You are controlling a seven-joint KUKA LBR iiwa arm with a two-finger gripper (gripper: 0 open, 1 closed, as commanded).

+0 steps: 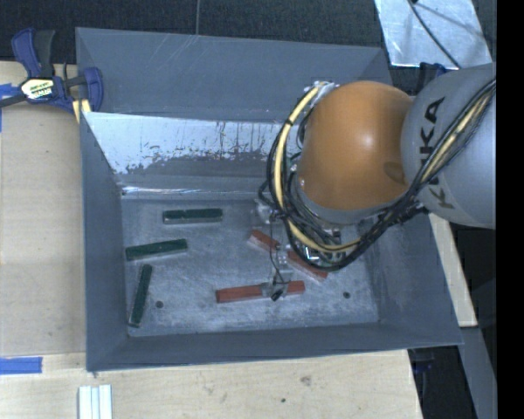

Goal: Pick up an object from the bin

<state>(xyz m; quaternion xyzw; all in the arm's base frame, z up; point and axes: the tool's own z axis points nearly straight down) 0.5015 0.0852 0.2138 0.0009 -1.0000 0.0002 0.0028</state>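
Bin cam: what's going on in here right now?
The KUKA arm reaches into the bin from the right. Its hand is down at the right end of a reddish-brown bar lying near the front wall. I can't tell whether it has a grip on it. A second reddish bar lies just behind, partly under the wrist. Three dark green bars lie apart on the left.
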